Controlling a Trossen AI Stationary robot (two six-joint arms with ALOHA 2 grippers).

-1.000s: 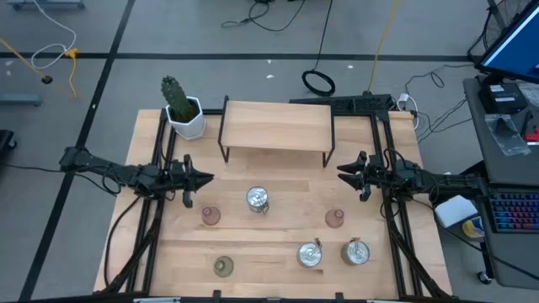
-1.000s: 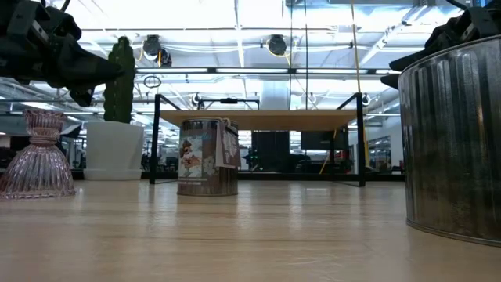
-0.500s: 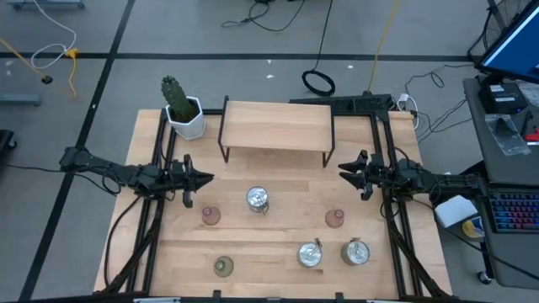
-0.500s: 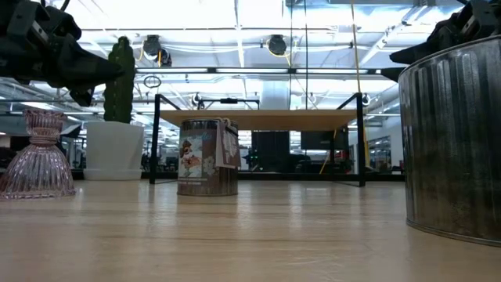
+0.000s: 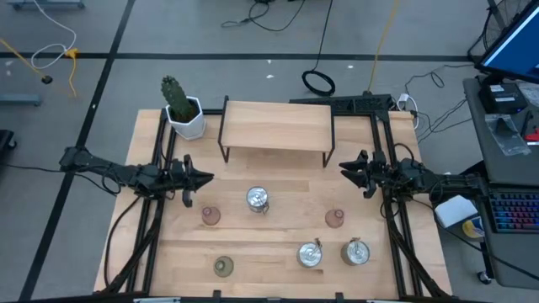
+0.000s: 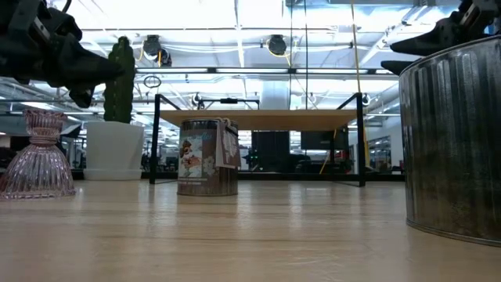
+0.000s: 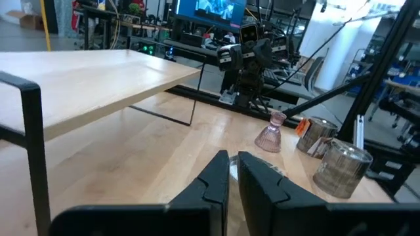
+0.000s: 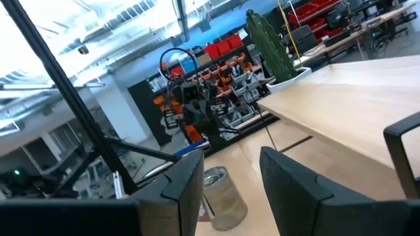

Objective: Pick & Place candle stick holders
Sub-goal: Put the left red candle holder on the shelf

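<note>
Right claw (image 5: 344, 172), part-open and empty at right of frame, has drifted slightly upward; left claw (image 5: 208, 178) stays shut, empty; six candle stick holders unmoved.

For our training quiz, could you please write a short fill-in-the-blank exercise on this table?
1. The white pot holds a green ____.
2. The number of silver holders on the table is ____.
3. The left gripper is ____.
4. The right gripper holds ____.

Missing words: cactus; three; shut; nothing
</note>
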